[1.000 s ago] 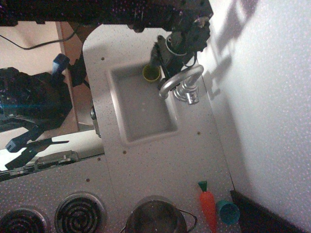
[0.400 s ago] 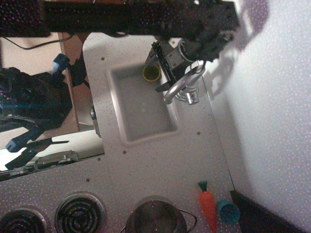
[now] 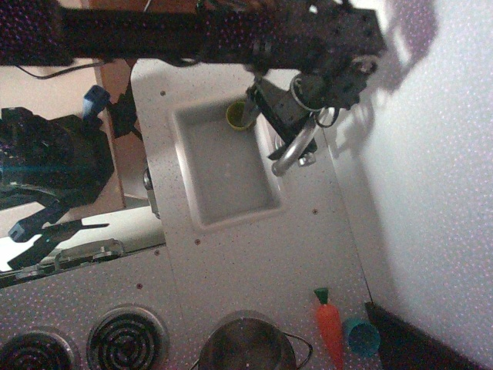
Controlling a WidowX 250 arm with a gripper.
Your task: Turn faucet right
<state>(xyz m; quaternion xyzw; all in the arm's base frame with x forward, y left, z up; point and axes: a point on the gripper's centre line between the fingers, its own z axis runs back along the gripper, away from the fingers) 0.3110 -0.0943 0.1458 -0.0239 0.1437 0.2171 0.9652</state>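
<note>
1. Gripper (image 3: 286, 132) sits at the top of the frame, hanging off the dark arm (image 3: 208, 35), fingers pressed against the faucet (image 3: 293, 150) spout. Aperture: cannot tell, since the arm body hides most of the jaws.
2. The faucet arch runs just below and right of the gripper, with the outlet end now over the sink's right rim rather than over the basin. Compared with a second ago, when the spout pointed out over the sink, it has swung clearly toward the counter side.
3. Sink (image 3: 202, 166) lies left and below the gripper. The yellow-green cup (image 3: 239, 116) is in the basin's top corner, just left of the gripper, close to the fingers.
4. Judgement: the turn looks only partway done, with a good deal of sweep left.
5. Risk: the contact is a side push on smooth chrome, so a finger could slide off the tube and the spout stall short.
6. Risk: over-travel would drive the spout against its stop, or the arm into the wall on the right.
7. Risk: retracting leftward could clip the cup.
8. Carrot (image 3: 330, 325), teal cup (image 3: 361, 337) and pot (image 3: 248, 343) are well below, out of play.
</note>
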